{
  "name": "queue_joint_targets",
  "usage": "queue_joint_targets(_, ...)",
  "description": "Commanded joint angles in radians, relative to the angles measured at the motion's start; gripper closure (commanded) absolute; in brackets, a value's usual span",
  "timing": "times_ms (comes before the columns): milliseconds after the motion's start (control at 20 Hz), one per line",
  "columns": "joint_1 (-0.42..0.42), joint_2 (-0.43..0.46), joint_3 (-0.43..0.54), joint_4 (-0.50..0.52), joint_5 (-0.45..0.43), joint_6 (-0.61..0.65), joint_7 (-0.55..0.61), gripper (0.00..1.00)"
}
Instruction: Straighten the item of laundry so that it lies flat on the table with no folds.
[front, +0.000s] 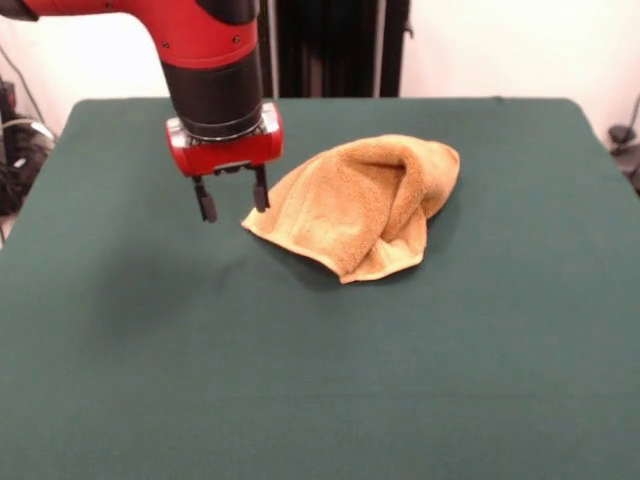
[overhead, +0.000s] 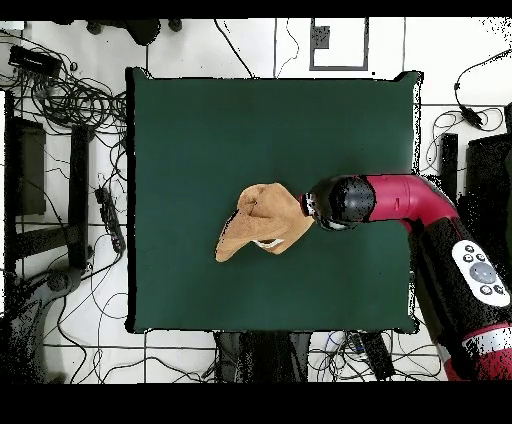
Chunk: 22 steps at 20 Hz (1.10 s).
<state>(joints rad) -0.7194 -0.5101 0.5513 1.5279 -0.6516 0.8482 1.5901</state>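
Observation:
The orange-tan towel (front: 362, 203) lies crumpled on the dark green table (front: 300, 370), right of centre in the front view, with a thick fold running down its middle and a raised hump at its far right. My gripper (front: 232, 200) hangs just left of the towel's left corner, above the table, its two black fingers open with nothing between them. In the overhead view the towel (overhead: 262, 222) lies near the table's (overhead: 200, 130) middle and the arm's black wrist (overhead: 335, 202) covers the gripper right beside the towel's right edge.
The red and black arm (overhead: 420, 205) reaches in from the right in the overhead view. Cables and equipment lie on the floor (overhead: 60, 150) around the table's edges.

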Motion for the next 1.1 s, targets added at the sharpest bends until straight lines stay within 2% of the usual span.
queue_joint_targets(50,0.066,0.058,0.047,-0.089,-0.053,0.136,-0.306,0.0)
queue_joint_targets(250,0.072,0.091,0.035,-0.109,-0.069,0.162,-0.299,0.0)
queue_joint_targets(350,0.059,0.122,0.05,-0.108,-0.065,0.13,-0.297,0.0)
queue_joint_targets(500,0.006,0.178,0.111,-0.087,-0.034,0.008,-0.287,0.0)
queue_joint_targets(650,-0.034,0.212,0.159,-0.074,-0.01,-0.035,-0.302,0.0)
queue_joint_targets(900,-0.059,0.234,0.19,-0.077,0.003,0.022,-0.328,0.0)
queue_joint_targets(1100,-0.021,0.238,0.15,-0.128,-0.026,0.166,-0.365,0.0)
